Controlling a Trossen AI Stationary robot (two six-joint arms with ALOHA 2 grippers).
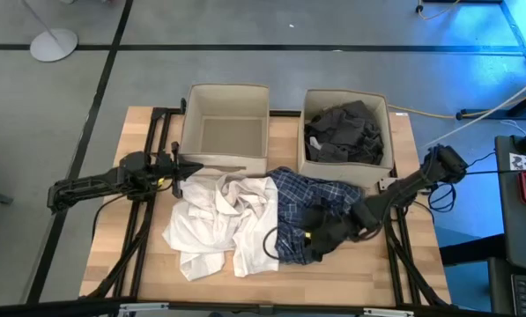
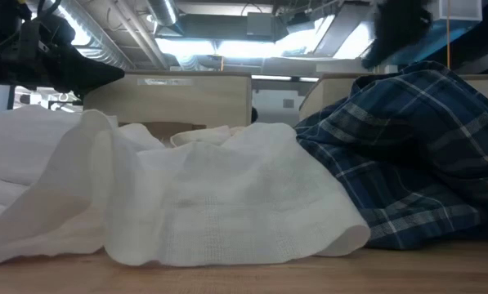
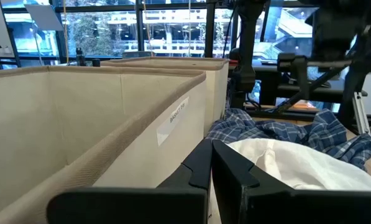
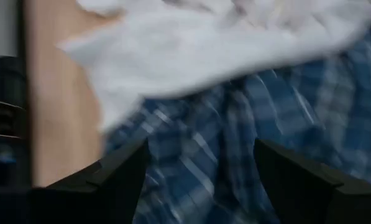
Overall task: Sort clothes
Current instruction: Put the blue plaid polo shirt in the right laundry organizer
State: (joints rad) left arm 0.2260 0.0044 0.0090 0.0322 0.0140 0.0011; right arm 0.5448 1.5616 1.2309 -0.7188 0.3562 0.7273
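A heap of white shirts (image 1: 218, 220) lies on the wooden table, partly over a blue-and-white plaid shirt (image 1: 311, 195) to its right. Both also show in the low view, the white shirts (image 2: 186, 204) and the plaid shirt (image 2: 407, 155). Dark grey garments (image 1: 344, 132) lie in the right beige box (image 1: 346, 92). The left beige box (image 1: 192, 114) holds nothing that shows. My left gripper (image 1: 181, 169) is shut and empty beside that box's near wall (image 3: 110, 130), just above the white shirts. My right gripper (image 1: 320, 238) is open, well above the plaid shirt's near part (image 4: 201, 162). My right gripper comes at the plaid shirt (image 4: 197, 143) slanting down from the table's right, its open fingers (image 4: 120, 171) still in the air above the cloth. They do not touch it. The shirt lies slack on the table.
The two boxes stand side by side along the table's far edge. Bare wood shows at the near edge (image 1: 333, 282) and the left edge (image 1: 113, 238). Black frame rails run under both arms. A monitor and cables stand beyond the table's right edge.
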